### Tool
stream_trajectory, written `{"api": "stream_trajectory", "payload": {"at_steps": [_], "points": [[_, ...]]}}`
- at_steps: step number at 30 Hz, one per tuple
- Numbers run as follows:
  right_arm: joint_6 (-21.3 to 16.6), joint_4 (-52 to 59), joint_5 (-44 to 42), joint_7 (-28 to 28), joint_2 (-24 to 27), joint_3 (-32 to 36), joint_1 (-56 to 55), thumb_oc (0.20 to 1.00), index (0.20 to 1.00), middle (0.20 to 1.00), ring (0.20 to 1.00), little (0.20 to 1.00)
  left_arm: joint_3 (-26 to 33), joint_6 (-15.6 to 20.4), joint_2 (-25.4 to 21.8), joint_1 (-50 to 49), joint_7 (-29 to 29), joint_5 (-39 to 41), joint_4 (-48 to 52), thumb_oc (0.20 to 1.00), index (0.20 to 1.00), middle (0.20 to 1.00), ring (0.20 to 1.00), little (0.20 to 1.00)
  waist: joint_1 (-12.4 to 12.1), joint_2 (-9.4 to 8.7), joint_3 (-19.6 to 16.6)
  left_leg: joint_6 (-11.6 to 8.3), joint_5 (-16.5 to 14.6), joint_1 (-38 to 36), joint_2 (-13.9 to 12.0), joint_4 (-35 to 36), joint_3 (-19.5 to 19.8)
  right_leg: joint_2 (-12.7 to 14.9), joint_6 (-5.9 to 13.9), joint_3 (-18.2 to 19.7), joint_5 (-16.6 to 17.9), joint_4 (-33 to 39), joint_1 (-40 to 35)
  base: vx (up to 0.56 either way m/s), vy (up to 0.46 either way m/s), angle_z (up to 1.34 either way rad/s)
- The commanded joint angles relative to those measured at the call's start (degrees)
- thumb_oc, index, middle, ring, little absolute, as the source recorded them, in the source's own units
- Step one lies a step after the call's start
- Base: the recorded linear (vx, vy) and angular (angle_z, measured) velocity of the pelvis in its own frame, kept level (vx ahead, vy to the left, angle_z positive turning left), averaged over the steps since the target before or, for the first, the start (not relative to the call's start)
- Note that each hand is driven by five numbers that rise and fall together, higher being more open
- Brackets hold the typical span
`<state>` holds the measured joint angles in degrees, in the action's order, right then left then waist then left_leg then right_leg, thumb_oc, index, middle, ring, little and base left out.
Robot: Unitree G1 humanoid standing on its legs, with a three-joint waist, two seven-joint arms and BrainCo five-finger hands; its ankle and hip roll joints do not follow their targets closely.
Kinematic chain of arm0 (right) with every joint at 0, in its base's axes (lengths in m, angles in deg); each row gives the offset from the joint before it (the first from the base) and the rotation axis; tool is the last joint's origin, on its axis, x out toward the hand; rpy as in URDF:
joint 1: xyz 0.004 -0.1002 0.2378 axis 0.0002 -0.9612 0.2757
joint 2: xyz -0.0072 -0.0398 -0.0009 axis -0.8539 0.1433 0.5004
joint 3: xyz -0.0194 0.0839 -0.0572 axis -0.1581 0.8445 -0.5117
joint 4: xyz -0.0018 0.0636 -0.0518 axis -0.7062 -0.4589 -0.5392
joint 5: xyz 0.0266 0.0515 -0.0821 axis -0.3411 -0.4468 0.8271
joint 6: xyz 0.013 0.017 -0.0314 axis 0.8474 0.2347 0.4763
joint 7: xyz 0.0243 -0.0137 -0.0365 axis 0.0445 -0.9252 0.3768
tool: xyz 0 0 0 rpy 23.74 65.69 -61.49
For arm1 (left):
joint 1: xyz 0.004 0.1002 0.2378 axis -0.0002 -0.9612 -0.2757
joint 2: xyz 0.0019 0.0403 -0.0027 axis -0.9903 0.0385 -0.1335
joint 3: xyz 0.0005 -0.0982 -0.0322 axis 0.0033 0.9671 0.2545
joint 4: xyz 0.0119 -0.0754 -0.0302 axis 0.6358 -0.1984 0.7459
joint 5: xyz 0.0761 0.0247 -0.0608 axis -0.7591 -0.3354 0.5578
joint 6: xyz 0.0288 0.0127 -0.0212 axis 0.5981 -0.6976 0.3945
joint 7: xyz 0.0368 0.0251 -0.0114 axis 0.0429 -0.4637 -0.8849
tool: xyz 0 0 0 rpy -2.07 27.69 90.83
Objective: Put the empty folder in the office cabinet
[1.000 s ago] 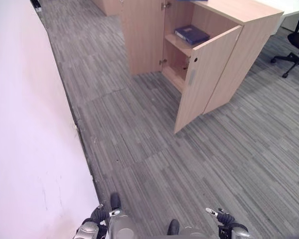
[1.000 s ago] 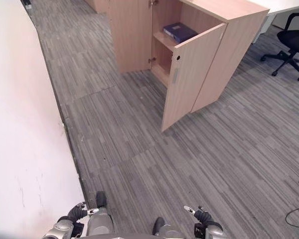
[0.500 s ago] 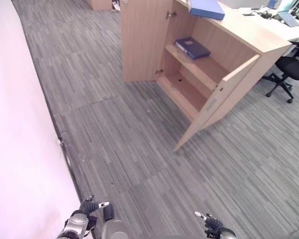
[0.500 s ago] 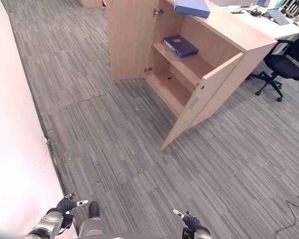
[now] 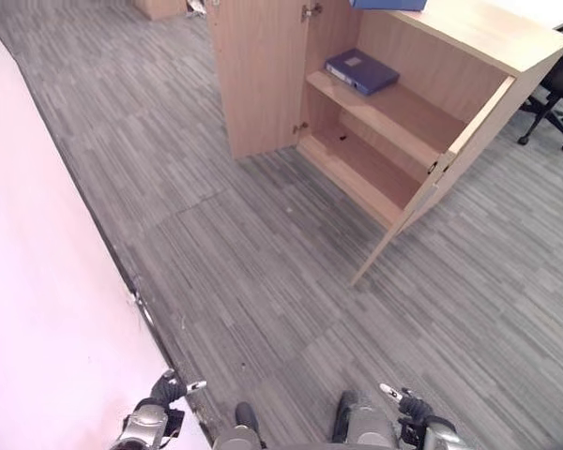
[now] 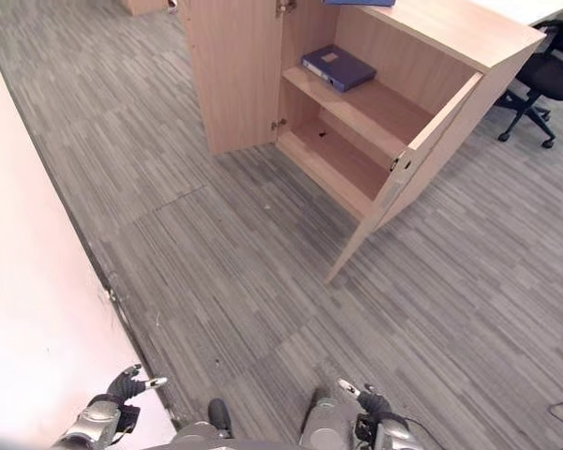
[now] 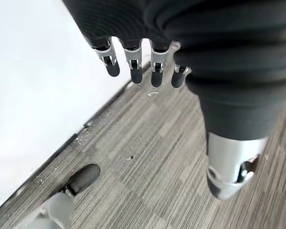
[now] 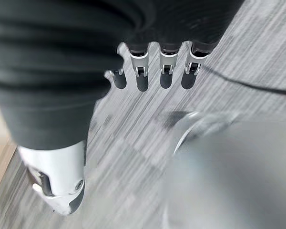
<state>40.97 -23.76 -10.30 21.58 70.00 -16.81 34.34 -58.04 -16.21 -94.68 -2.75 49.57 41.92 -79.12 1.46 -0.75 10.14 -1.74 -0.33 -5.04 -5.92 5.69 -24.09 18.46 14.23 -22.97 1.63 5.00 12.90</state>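
Silver dark-tipped fingers (image 7: pixel 131 59), dark ribbed wrist covers.

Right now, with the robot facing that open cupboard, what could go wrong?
Both hands, left hand and right hand, hang open, holding no folder. The cupboard door juts into the walkway and could catch an arm. A blue folder already lies on the upper shelf, leaving less room there.

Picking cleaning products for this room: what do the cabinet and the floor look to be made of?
The cabinet looks like light wood-grain laminate board, matte: flat, even panels with faint grain, the same on the open door and shelf. The floor looks like grey carpet tile, with striped pile and visible square seams.
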Motion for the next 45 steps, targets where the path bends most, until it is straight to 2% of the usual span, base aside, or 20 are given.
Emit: {"api": "stream_trajectory", "payload": {"at_steps": [1,3,6,10,11,12,16,18,19,22,25,26,33,35,39,41,42,43,44,45], "points": [[-0.8,-0.2,-2.4,-0.9,1.7,1.3,1.3,1.000,1.000,1.000,1.000,1.000,0.4,1.5,-1.5,1.3,-0.5,-1.9,0.6,1.000,1.000,1.000,1.000,1.000,0.4,0.46,2.1,-4.34,-0.2,-2.1,-2.4,-0.7,5.6,0.0,0.10,2.9,7.6,-5.2,-2.8,0.34,-0.127,0.46],[-0.7,-0.7,-2.3,-0.6,2.4,2.1,-0.3,1.000,1.000,1.000,1.000,1.000,-0.1,1.9,-1.1,1.6,-0.5,-2.3,0.5,1.000,1.000,1.000,1.000,1.000,1.7,-0.52,1.0,-4.60,-1.6,-4.3,-0.6,-0.7,6.7,0.4,0.55,4.5,9.9,-3.5,-4.1,0.41,-0.128,0.45],[-0.7,-1.4,-2.5,-0.6,2.9,2.8,-1.2,1.000,1.000,1.000,1.000,1.000,0.1,1.8,-0.5,1.1,-0.4,-1.9,0.6,1.000,1.000,1.000,1.000,1.000,2.4,-0.11,0.6,-5.11,-2.5,-6.5,-0.8,-1.1,7.4,-0.3,0.46,4.2,10.4,-4.1,-5.6,0.34,-0.149,0.44],[-0.8,-2.0,-2.3,-0.3,4.3,3.0,-1.6,1.000,1.000,1.000,1.000,1.000,-0.3,2.0,0.6,0.4,0.4,-0.6,1.5,1.000,1.000,1.000,1.000,1.000,3.5,1.07,0.4,-7.30,-4.1,-5.5,-3.9,-10.1,8.4,-2.3,-1.71,1.9,7.6,-5.9,-7.9,0.23,-0.207,0.15],[-1.0,-1.5,-2.3,-0.5,5.1,2.5,-1.0,1.000,1.000,1.000,1.000,1.000,-0.8,1.8,1.0,1.2,0.4,0.4,1.8,1.000,1.000,1.000,1.000,1.000,3.3,1.35,1.8,-9.84,-0.6,-0.8,-7.2,-21.3,9.2,-3.9,-4.26,0.6,5.0,-6.3,-10.0,0.11,-0.242,0.21],[-1.0,-1.2,-2.4,-0.6,5.3,2.3,-1.0,1.000,1.000,1.000,1.000,1.000,-0.9,1.8,1.2,1.4,0.2,0.8,2.0,1.000,1.000,1.000,1.000,1.000,3.3,1.09,2.3,-10.69,1.2,1.5,-8.1,-26.5,9.9,-4.2,-5.37,0.1,4.0,-6.4,-10.8,0.10,-0.235,0.11],[-1.1,-1.0,-2.8,-0.9,5.9,2.2,-0.5,1.000,1.000,1.000,1.000,1.000,-0.7,1.9,1.7,1.7,-0.3,2.0,2.4,1.000,1.000,1.000,1.000,1.000,3.2,0.44,3.0,-11.51,6.5,4.6,-10.8,-32.3,9.1,-5.7,-7.17,-0.9,1.5,-5.4,-13.6,0.12,-0.132,0.04],[-1.1,-1.0,-2.9,-1.3,6.2,2.1,-0.3,1.000,1.000,1.000,1.000,1.000,-0.5,1.8,1.9,1.6,-0.3,2.1,2.4,1.000,1.000,1.000,1.000,1.000,2.8,0.69,3.0,-11.29,8.8,5.9,-13.4,-29.6,7.6,-7.1,-7.61,-0.5,0.2,-4.6,-15.1,0.24,-0.016,-0.04],[-1.0,-0.9,-2.8,-1.1,6.2,1.9,-0.6,1.000,1.000,1.000,1.000,1.000,-0.7,1.5,2.0,1.1,-0.1,1.7,2.3,1.000,1.000,1.000,1.000,1.000,2.4,0.94,2.8,-10.31,7.9,5.9,-14.4,-25.2,7.5,-8.3,-7.65,0.4,-0.9,-4.4,-16.2,0.40,0.062,-0.10],[-1.3,-0.4,-3.0,-0.9,6.5,1.5,-0.7,1.000,1.000,1.000,1.000,1.000,-1.1,1.3,2.0,0.6,0.1,1.1,2.2,1.000,1.000,1.000,1.000,1.000,1.5,1.20,2.4,-9.47,7.9,7.2,-13.7,-15.9,8.5,-9.4,-7.12,2.4,-2.5,-4.8,-17.3,0.28,0.086,-0.27],[-1.7,0.3,-3.4,-1.1,6.4,1.0,-0.5,1.000,1.000,1.000,1.000,1.000,-1.5,1.3,1.8,0.4,0.1,1.1,2.3,1.000,1.000,1.000,1.000,1.000,0.2,2.10,2.9,-9.65,11.5,9.8,-14.4,-9.9,13.3,-11.0,-7.09,5.5,-5.3,-6.6,-18.9,0.29,0.112,-0.48],[-1.9,0.7,-4.0,-1.2,6.2,0.7,-0.2,1.000,1.000,1.000,1.000,1.000,-1.6,1.4,1.6,0.3,0.0,1.7,2.5,1.000,1.000,1.000,1.000,1.000,-1.0,2.51,3.4,-9.71,13.1,12.1,-14.9,-7.6,18.1,-12.0,-7.05,8.2,-7.2,-8.4,-19.8,0.32,0.120,-0.38],[-2.2,1.8,-3.4,-1.1,5.7,-1.0,0.5,1.000,1.000,1.000,1.000,1.000,-1.7,1.6,1.4,-0.4,-0.1,3.0,2.5,1.000,1.000,1.000,1.000,1.000,-2.3,3.06,3.7,-10.43,13.5,13.8,-15.8,-6.1,26.5,-12.4,-6.05,14.5,-12.3,-13.6,-20.5,0.24,0.186,-0.64],[-1.9,2.0,-3.3,-0.9,5.6,-1.0,0.7,1.000,1.000,1.000,1.000,1.000,-1.9,1.5,1.5,-0.2,0.1,3.2,2.7,1.000,1.000,1.000,1.000,1.000,-2.1,3.41,3.2,-10.42,13.5,14.0,-15.7,-6.2,25.6,-11.8,-5.44,15.2,-13.0,-14.5,-20.2,0.19,0.313,-0.32],[-1.7,2.0,-4.0,-0.7,4.7,-0.1,1.0,1.000,1.000,1.000,1.000,1.000,-2.8,1.3,0.9,0.5,0.2,2.1,2.6,1.000,1.000,1.000,1.000,1.000,-1.5,2.54,1.4,-9.43,10.4,13.2,-13.9,-7.2,24.5,-9.1,-3.09,17.2,-12.3,-16.8,-18.9,0.22,0.388,-0.36],[-1.1,2.0,-4.3,-0.3,3.6,0.3,1.0,1.000,1.000,1.000,1.000,1.000,-4.4,1.3,-0.2,1.7,0.6,0.6,3.2,1.000,1.000,1.000,1.000,1.000,-0.5,0.58,0.7,-7.85,7.4,13.2,-11.2,-9.8,21.5,-6.2,-0.81,18.6,-7.3,-19.6,-16.6,0.19,0.377,-0.22],[-1.1,2.1,-4.3,-0.4,3.5,0.3,1.0,1.000,1.000,1.000,1.000,1.000,-4.4,1.3,-0.2,1.7,0.6,0.6,3.2,1.000,1.000,1.000,1.000,1.000,-0.7,0.43,0.6,-7.76,7.3,13.2,-11.1,-9.9,21.3,-6.0,-0.71,18.8,-7.3,-19.6,-16.4,0.10,0.316,-0.31],[-1.0,2.6,-4.1,0.0,2.7,-0.3,1.4,1.000,1.000,1.000,1.000,1.000,-5.0,1.3,-0.9,2.4,0.7,-0.1,3.9,1.000,1.000,1.000,1.000,1.000,-0.1,-0.40,0.6,-6.37,5.7,12.7,-9.6,-10.5,19.1,-4.6,0.46,19.8,-2.0,-21.7,-14.2,0.06,0.228,-0.44],[-1.0,2.7,-4.1,0.0,2.6,-0.3,1.4,1.000,1.000,1.000,1.000,1.000,-5.0,1.3,-0.9,2.4,0.7,-0.1,3.9,1.000,1.000,1.000,1.000,1.000,-0.2,-0.50,0.5,-6.31,5.6,12.7,-9.6,-10.6,18.9,-4.5,0.52,20.0,-2.0,-21.8,-14.0,0.10,0.434,-0.69],[-0.9,3.1,-3.9,0.0,2.0,-0.5,1.6,1.000,1.000,1.000,1.000,1.000,-5.4,1.3,-1.5,2.5,0.9,-0.7,4.3,1.000,1.000,1.000,1.000,1.000,0.2,-0.69,0.6,-5.06,4.5,11.6,-8.5,-10.2,16.4,-3.3,0.77,19.4,2.1,-23.4,-12.3,0.05,0.218,-0.67]]}}
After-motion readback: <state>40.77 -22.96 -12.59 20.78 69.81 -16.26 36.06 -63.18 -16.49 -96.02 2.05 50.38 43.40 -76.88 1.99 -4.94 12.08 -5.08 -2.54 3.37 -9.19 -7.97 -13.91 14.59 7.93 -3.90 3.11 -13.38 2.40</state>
